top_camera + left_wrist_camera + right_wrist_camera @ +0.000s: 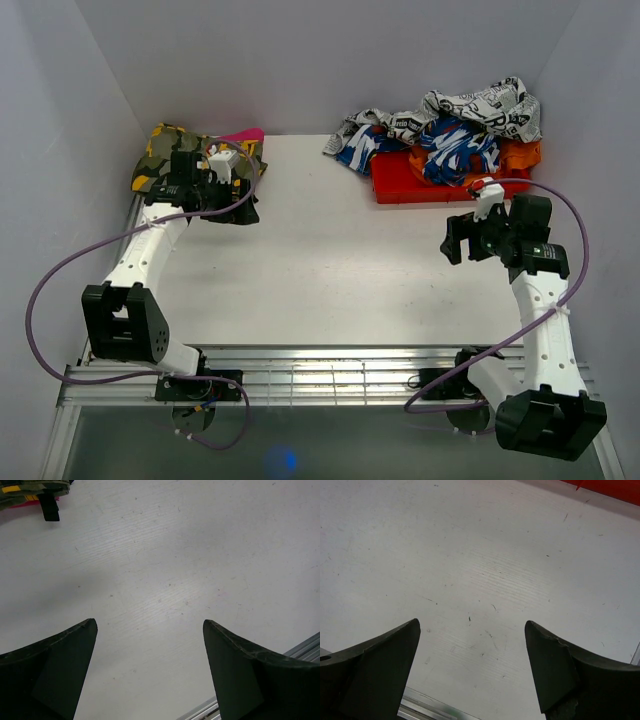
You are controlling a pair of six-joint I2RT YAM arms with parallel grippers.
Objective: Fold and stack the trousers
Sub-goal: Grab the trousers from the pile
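The trousers (488, 104), white cloth with black newspaper print, lie crumpled on top of a heap of clothes at the back right of the table. They do not show in either wrist view. My right gripper (452, 240) is open and empty over bare table, in front of the heap and apart from it; its wrist view (471, 622) shows only table between the jaws. My left gripper (235, 205) is open and empty at the back left; its wrist view (150, 622) shows bare table between the jaws.
Under the trousers lie a blue-and-white garment (455, 150) and an orange one (520, 155) on a red tray (398, 182), whose edge shows in the right wrist view (612, 487). A camouflage garment (165, 150) lies folded at the back left, its edge in the left wrist view (30, 489). White walls enclose the table.
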